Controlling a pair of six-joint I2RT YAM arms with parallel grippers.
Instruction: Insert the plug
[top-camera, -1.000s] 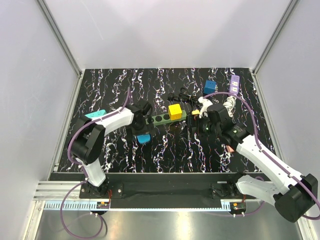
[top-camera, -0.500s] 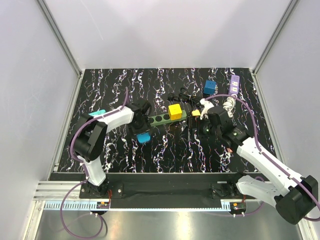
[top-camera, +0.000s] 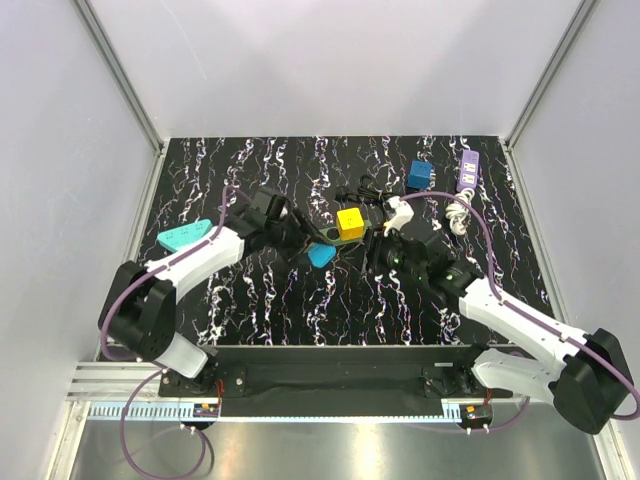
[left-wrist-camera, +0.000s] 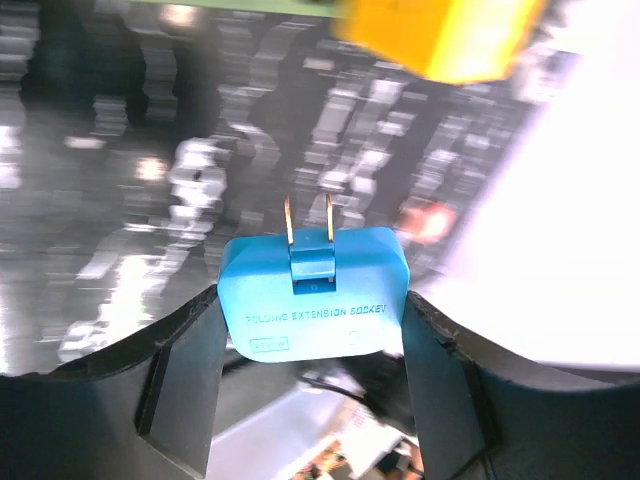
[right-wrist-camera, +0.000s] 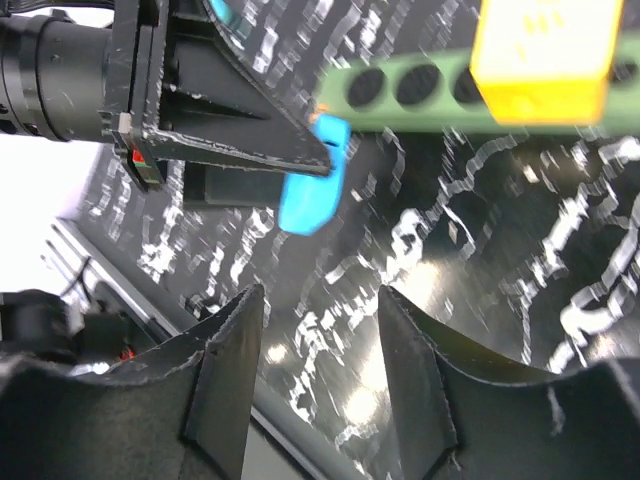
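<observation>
The black marbled counter (top-camera: 330, 300) carries a green power strip (right-wrist-camera: 392, 92) near its centre. Seen from above, a yellow block plug (top-camera: 350, 222) sits on the strip toward its 3 o'clock end. The left tool (left-wrist-camera: 310, 310) is clenched on the blue plug (top-camera: 320, 256), prongs pointing away from the wrist. The plug is at 7 o'clock of the yellow block, near the strip. The right tool (right-wrist-camera: 320, 300), at 4 o'clock of the yellow block, is released, with nothing between its fingers.

Left fingers (left-wrist-camera: 185, 390) lifted blue plug (left-wrist-camera: 312, 295) toward green strip (right-wrist-camera: 400, 85).
</observation>
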